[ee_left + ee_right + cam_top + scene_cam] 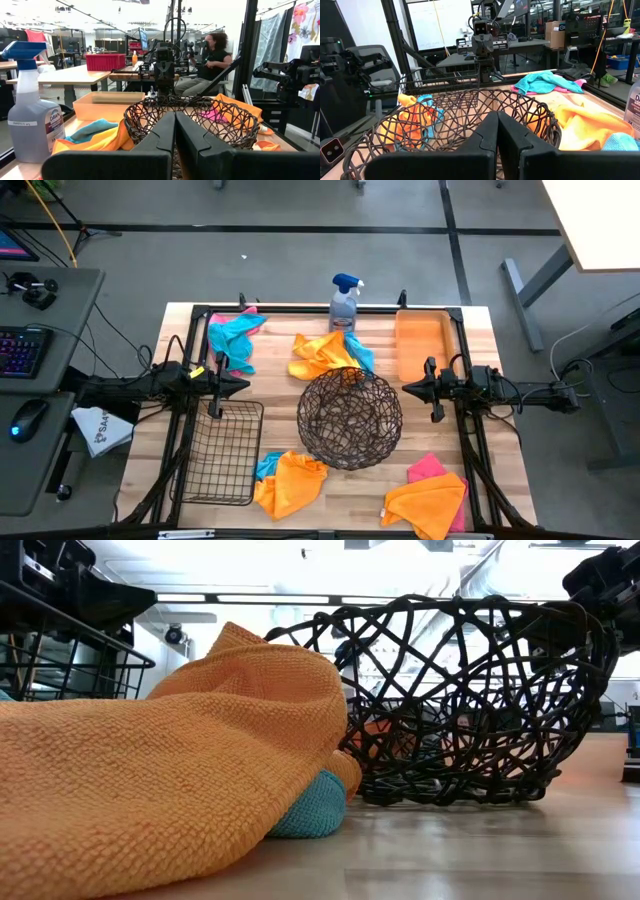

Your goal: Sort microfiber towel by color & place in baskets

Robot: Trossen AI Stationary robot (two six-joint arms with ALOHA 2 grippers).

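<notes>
I see both arms waiting over the wooden desk (500,470), the left gripper (240,386) and the right gripper (408,389) each with fingers pressed closed on nothing. Between them sits the round woven-wire basket (350,417) — dark, open lattice. The black wire-grid basket (222,452) and smooth orange plastic tray (421,344) hold nothing. Soft nubby towels lie scattered — teal and pink (232,338), orange (322,355), orange over teal (290,481), orange and pink (428,496).

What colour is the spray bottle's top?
Blue: the spray bottle has a blue trigger top, clearest in the left wrist view.
</notes>
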